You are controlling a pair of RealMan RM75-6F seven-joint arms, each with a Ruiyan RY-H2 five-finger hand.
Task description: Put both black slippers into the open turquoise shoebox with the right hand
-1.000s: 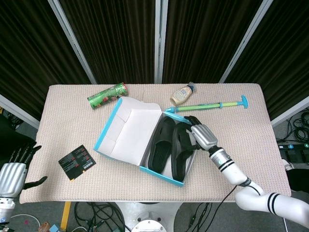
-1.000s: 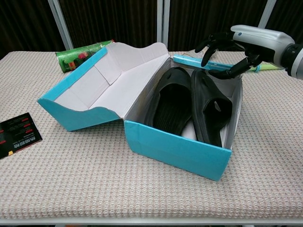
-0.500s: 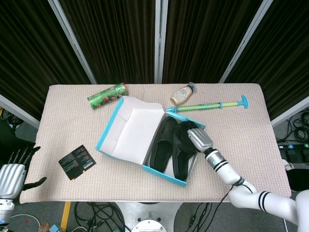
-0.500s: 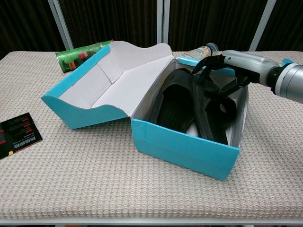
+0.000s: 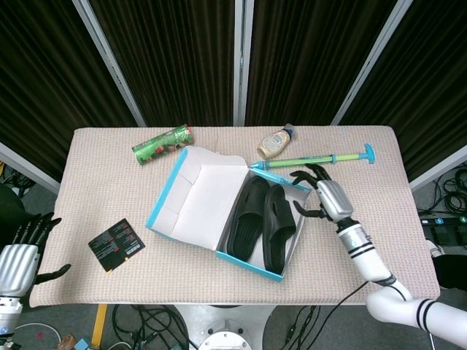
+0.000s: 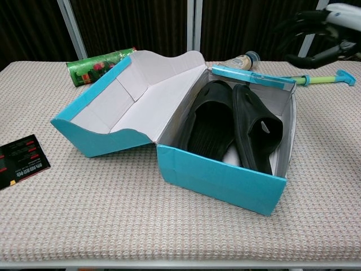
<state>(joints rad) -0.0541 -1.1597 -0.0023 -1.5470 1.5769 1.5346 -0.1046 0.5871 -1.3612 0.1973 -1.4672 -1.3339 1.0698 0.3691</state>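
The right hand (image 5: 324,198) hovers just beside the shoebox (image 5: 219,211), fingers spread and empty. The left hand (image 5: 20,255) hangs open, well apart from it.

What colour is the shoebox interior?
White inside the shoebox, turquoise outside; clearest in the chest view.

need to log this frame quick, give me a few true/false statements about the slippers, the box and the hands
1. Both black slippers lie inside the open turquoise shoebox. True.
2. The right hand grips one slipper. False: it holds nothing, fingers spread, beside the box.
3. The green cylindrical can stands inside the shoebox. False: it lies on the table behind the box.
4. The black card lies on the table on the lid side of the box. True.
5. The left hand rests on the box lid. False: it is off the table's edge, touching nothing.
6. A green and blue rod lies behind the box. True.
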